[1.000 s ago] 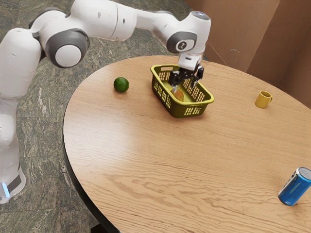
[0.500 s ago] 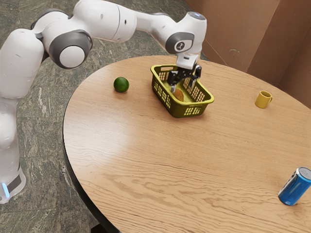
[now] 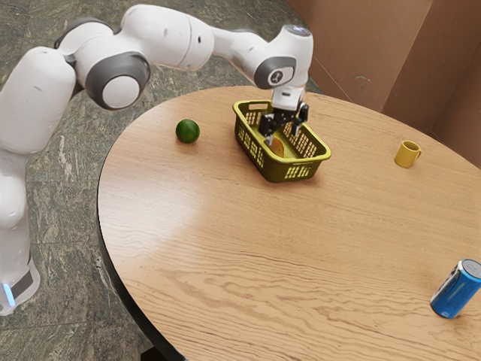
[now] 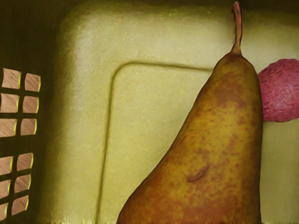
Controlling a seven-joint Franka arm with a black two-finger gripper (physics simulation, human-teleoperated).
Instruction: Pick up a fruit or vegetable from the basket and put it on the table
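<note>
Claw (image 3: 282, 134) hangs at the basket, its fingers spread well apart, gripping nothing. Below it, inside the green-yellow basket (image 3: 288, 171), lies the pear (image 4: 219, 144) on its side: its broad end is nearest the hand, its stem (image 4: 238, 28) points away toward a basket wall, and its long axis slants against the line moulded in the floor. A pink, rough-skinned round fruit (image 4: 281, 91) is right beside its neck. The badge (image 3: 276, 77) on the arm is too small to read. On the table (image 3: 225, 241) are a green round fruit (image 3: 188, 131), a yellow mug (image 3: 406, 154) and a blue can (image 3: 456, 290), its label unreadable.
</note>
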